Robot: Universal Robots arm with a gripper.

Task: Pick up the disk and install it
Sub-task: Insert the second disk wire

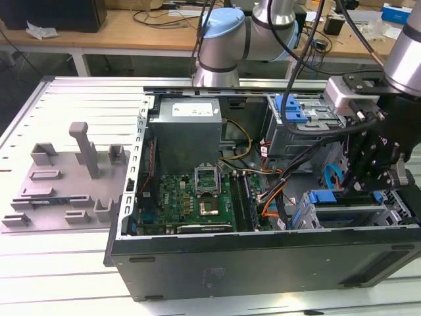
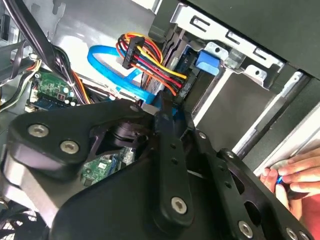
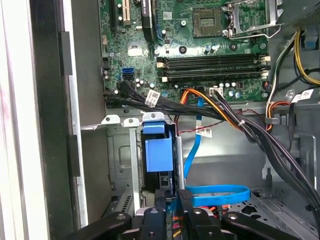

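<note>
Blue-framed disk [image 3: 159, 152] standing edge-on in the metal drive cage [image 3: 122, 155] at the case's [image 1: 263, 260] front corner, largely inserted. Gripper [image 3: 172, 196] closed on the disk's near edge, directly above the bay. Seating appears nearly complete; release remains.

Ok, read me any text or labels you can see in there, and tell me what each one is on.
No text here can be read.
Power supply label: print too small to read.
Cable tags: print too small to read.
Motherboard: markings too small to read.
</note>
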